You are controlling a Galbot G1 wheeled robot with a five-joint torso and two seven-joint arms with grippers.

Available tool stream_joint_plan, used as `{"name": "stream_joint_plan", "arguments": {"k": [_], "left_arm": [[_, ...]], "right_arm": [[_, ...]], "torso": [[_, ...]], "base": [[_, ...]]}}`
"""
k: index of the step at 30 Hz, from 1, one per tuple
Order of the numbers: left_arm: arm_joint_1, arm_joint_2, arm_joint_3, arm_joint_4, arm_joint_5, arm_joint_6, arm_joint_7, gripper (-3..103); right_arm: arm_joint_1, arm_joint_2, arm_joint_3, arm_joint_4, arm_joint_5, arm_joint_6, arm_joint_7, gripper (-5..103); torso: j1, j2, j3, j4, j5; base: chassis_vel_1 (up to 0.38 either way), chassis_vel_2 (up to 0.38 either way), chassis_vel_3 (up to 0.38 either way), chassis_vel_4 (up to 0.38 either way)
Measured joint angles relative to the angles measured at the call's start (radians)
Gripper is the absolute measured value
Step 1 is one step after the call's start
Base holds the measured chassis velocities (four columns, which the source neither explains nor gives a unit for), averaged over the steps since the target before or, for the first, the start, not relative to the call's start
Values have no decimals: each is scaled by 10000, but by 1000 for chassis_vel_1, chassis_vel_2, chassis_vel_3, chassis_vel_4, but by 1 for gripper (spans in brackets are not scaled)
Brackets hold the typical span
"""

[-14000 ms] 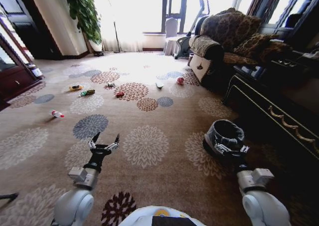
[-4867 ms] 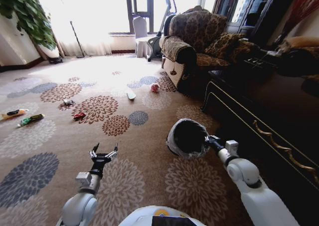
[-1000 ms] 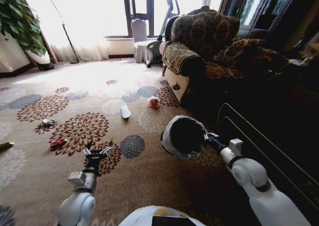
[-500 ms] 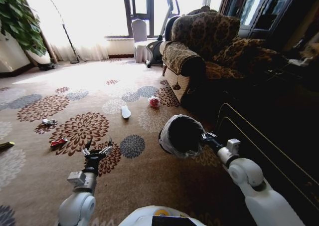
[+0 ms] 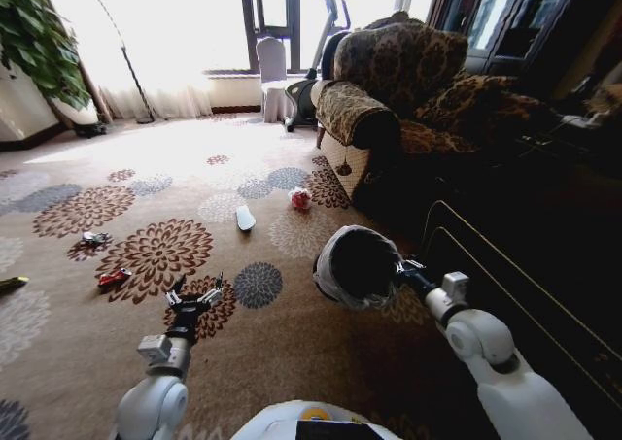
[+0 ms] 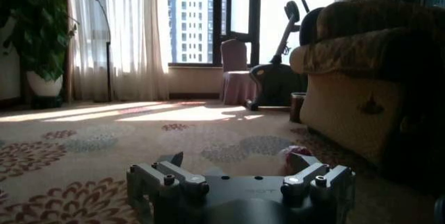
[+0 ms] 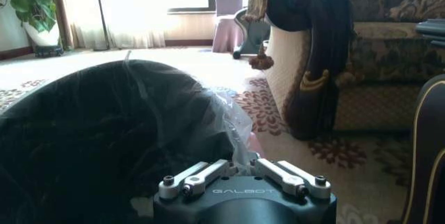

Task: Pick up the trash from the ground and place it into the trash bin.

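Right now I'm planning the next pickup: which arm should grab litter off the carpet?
Left. Its tool is open, empty and low over the carpet, with the red scrap just beyond it. The right tool is shut on the trash bin, holding it up.

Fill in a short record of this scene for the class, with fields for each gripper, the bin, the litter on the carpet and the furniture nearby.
Left gripper: left gripper open, held low over the flowered carpet, holding nothing
Right gripper: right gripper shut on the bin's rim, bin carried off the floor
Bin: small dark round bin with crinkled grey plastic liner, tilted, mouth facing the head camera
Litter: red crumpled wrapper ball near the armchair; white flat scrap; small red scrap; small dark scrap
Furniture: brown patterned armchair, right of the litter
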State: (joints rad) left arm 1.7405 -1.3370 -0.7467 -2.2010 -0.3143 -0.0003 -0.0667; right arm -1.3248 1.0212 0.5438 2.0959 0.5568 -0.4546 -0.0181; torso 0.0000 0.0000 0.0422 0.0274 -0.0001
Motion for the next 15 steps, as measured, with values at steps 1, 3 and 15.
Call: {"name": "stream_joint_plan", "arguments": {"k": [1, 3, 15], "left_arm": [[9, 25, -13, 0, -17, -5, 0, 100], [16, 40, -22, 0, -37, -6, 0, 100], [12, 207, -35, 64, -341, -128, 83, 100]], "right_arm": [[30, 53, -26, -7, -36, 0, -1, 1], [50, 79, -41, -11, -52, 0, -1, 1], [-95, 26, 97, -40, -173, -4, -1, 1]], "torso": [[0, 0, 0, 0, 1], [0, 0, 0, 0, 2], [0, 0, 0, 0, 1]], "base": [[0, 0, 0, 0], [0, 0, 0, 0], [0, 0, 0, 0]]}}
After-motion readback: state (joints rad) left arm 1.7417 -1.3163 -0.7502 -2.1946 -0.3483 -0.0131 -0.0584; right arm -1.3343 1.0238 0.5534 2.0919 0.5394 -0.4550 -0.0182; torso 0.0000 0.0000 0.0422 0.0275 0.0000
